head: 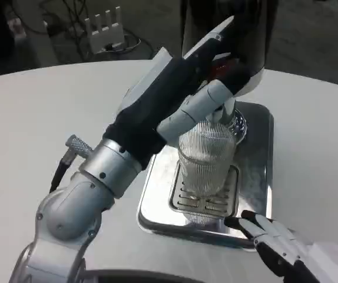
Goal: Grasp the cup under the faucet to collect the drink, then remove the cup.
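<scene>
Ribbed clear cup [206,158] stands upright on the grate of the steel drip tray [257,177], directly under the dispenser [248,35] faucet. Left robot hand [184,88] reaches over the cup, fingers extended together against the red tap lever [219,69]. Right robot hand [275,242] hovers above the white tabletop [51,118] beside the tray's near edge, fingers spread, holding nothing.

Robot test lab indicated, not home or café. Round white table [33,118] set on dark floor. Beyond table's far-left edge, tangled black cables [69,20] and white power strip [104,26] seen on floor. Drink dispenser [239,35] on steel drip tray [257,147] staged near table's far edge.
</scene>
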Robot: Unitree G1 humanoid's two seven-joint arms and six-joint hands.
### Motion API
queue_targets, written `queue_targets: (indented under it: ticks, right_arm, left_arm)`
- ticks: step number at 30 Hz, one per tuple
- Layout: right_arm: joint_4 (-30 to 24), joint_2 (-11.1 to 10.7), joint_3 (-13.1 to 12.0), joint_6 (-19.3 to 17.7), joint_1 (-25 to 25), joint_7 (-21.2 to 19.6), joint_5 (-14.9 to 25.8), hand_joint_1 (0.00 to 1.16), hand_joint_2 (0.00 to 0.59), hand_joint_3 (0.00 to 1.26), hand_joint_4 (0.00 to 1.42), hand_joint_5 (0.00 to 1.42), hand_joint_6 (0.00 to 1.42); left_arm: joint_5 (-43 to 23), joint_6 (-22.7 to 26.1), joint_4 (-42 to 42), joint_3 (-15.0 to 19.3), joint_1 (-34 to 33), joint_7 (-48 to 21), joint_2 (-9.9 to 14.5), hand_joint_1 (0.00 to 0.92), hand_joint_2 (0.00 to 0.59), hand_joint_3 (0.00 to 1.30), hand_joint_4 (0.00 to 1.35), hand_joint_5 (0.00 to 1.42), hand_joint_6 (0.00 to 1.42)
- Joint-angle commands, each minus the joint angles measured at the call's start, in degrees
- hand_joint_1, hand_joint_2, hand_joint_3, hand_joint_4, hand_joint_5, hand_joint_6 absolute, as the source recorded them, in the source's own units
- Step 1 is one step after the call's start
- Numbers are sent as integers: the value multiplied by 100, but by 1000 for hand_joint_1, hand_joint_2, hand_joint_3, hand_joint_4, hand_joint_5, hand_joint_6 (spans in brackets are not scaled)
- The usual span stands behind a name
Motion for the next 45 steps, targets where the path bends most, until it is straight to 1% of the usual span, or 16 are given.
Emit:
queue_targets:
  ticks: [1,8,16,25,30,39,45]
  right_arm:
    - [-91,-58,19,89,10,-51,3,539,462,94,10,0,0]
    - [-91,-96,70,143,-4,-84,-14,539,462,94,10,0,0]
    - [-91,-112,87,101,34,-134,-1,539,462,95,19,0,0]
    - [-91,-146,76,124,5,-141,32,539,462,95,20,0,0]
    - [-91,-156,97,147,-20,-129,32,539,462,95,20,0,0]
    - [-91,-181,97,226,-48,-133,30,539,462,95,20,0,0]
    - [-91,-192,150,265,-66,-148,6,539,462,95,20,0,0]
  left_arm:
    - [11,-142,103,-28,-48,-96,-12,0,75,105,68,198,176]
    - [78,-236,162,-63,-89,-174,23,0,75,105,75,200,175]
    - [300,-424,170,-141,-145,-266,158,0,71,106,61,179,143]
    - [483,-653,201,-218,-112,-305,221,0,66,106,54,164,130]
    - [781,-954,273,-276,-99,-239,306,0,66,106,49,163,127]
    - [1051,-1283,469,-294,-80,-207,300,0,64,105,54,168,125]
    - [1354,-1608,615,-381,-27,-49,371,0,64,111,56,172,127]
